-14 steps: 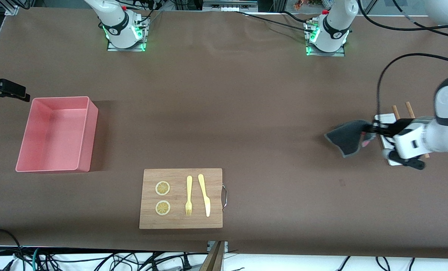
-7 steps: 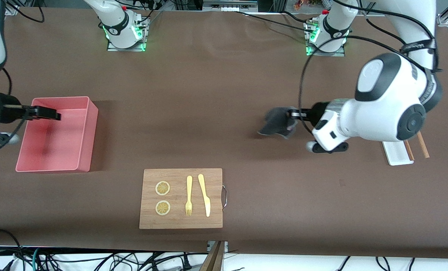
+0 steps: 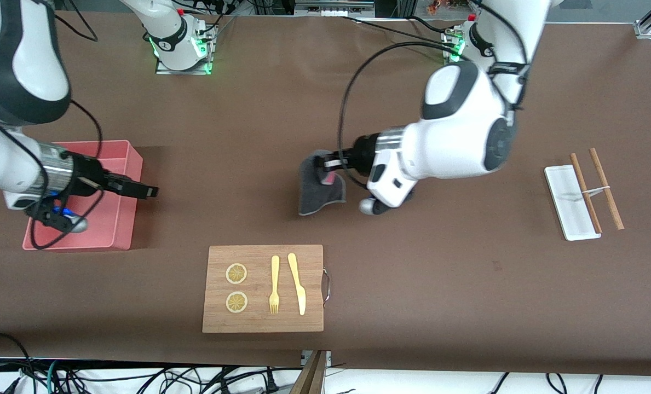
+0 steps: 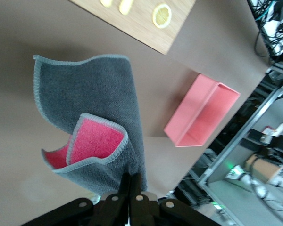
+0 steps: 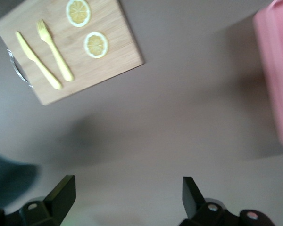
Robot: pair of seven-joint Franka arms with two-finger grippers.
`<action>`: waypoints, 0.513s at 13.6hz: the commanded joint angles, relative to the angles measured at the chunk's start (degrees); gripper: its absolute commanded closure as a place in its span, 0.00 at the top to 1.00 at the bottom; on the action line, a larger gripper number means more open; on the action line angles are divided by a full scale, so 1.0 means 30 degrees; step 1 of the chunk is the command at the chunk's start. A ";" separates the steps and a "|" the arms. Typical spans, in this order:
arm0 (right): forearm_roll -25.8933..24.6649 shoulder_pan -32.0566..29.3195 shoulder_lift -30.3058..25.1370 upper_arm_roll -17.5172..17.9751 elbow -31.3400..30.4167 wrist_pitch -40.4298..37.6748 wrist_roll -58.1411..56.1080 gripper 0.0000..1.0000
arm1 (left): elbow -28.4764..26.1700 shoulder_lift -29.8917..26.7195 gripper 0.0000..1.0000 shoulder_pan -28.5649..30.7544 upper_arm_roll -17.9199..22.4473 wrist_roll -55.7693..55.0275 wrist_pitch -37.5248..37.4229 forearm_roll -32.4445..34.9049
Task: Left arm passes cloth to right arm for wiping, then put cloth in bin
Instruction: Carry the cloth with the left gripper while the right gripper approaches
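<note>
Front view shows the left hand (image 3: pixel 325 162) clamped on the grey cloth (image 3: pixel 318 187), which hangs in the air over the tabletop (image 3: pixel 391 284) beside the wooden board (image 3: pixel 263 288). Toward the right arm's end from that board, the right hand (image 3: pixel 144 191) hovers with fingers spread wide and empty over the pink bin (image 3: pixel 125 219).

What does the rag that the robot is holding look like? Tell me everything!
The cloth is a small, soft, fuzzy rag, dark grey on one face and pink on the other, with a pale stitched edge. It hangs crumpled, one corner curled over so the pink shows. The left gripper is shut on its top edge and holds it in the air over the bare brown table, above the middle. Nothing else touches it.
</note>
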 commanded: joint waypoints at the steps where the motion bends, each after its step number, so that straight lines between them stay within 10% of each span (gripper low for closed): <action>1: 0.0692 0.1177 0.0369 -0.0120 0.0001 0.1148 0.2895 1.00 | 0.0811 0.0894 0.00 -0.1106 0.0277 -0.1371 0.2426 -0.2106; 7: 0.1449 0.2704 0.1511 -0.0120 0.0030 0.3582 0.6886 1.00 | 0.0986 0.1862 0.00 -0.2340 0.0276 -0.1373 0.6656 -0.5773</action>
